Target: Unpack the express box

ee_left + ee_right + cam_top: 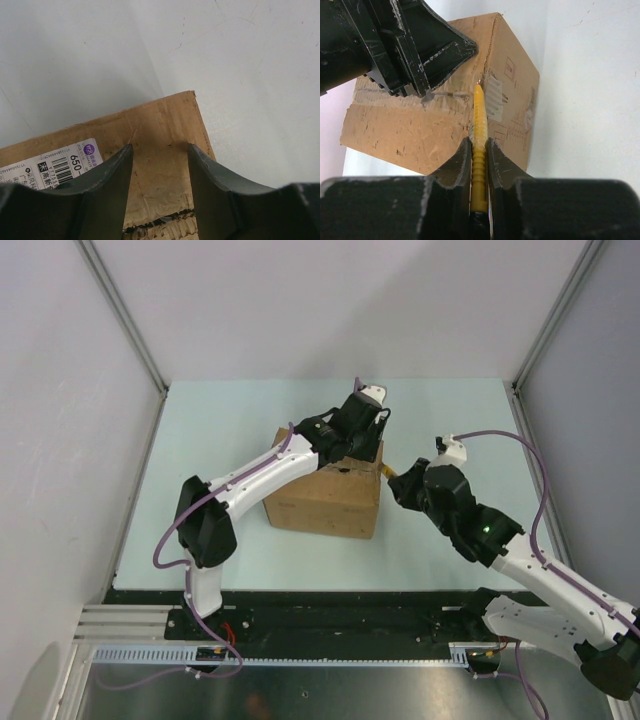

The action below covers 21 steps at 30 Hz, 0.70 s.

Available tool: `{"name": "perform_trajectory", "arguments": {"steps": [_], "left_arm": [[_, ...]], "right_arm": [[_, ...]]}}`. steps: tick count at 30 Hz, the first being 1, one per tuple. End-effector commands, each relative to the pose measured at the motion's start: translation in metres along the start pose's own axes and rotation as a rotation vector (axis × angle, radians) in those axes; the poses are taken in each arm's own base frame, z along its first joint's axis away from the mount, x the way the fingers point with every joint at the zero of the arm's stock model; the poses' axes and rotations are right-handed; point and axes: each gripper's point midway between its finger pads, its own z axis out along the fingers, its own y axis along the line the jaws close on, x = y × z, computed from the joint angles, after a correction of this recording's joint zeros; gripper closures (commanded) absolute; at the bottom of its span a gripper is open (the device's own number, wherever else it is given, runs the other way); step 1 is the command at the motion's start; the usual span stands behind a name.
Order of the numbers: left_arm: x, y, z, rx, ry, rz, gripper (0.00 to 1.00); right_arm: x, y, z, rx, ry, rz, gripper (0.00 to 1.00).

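Right gripper (479, 145) is pinching the yellow utility knife (478, 115), blade tip right at the taped top edge of the express box (405, 125). Left gripper (160, 152) is spread wide over the box top, beside the white label (50, 167). The box sits mid-table (220, 430).

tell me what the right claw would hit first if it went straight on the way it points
Most likely the box. The knife clamped in the right claw leads, and its tip sits at the taped seam on the box's top edge. Depth is unclear; it may already touch.
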Motion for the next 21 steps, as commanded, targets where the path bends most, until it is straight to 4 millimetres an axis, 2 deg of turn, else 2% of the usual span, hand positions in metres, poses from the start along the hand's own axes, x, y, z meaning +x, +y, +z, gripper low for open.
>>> {"name": "perform_trajectory", "arguments": {"steps": [1,6,13,17,21], "left_arm": [[0.070,0.014,0.018,-0.048,0.235,0.030,0.47],[0.072,0.014,0.018,-0.049,0.239,0.030,0.47],[0.072,0.014,0.019,-0.054,0.239,0.029,0.47],[0.073,0.015,0.019,-0.055,0.244,0.025,0.47],[0.076,0.016,0.020,-0.062,0.248,0.020,0.47]], "right_arm": [[-0.020,0.006,-0.005,0.009,-0.065,0.002,1.00],[-0.019,0.009,-0.010,-0.001,-0.065,-0.009,1.00],[0.014,0.002,-0.011,0.025,0.059,-0.041,1.00],[0.021,0.001,-0.018,0.011,0.097,-0.048,1.00],[0.035,0.003,-0.023,-0.008,0.168,-0.054,1.00]]}}
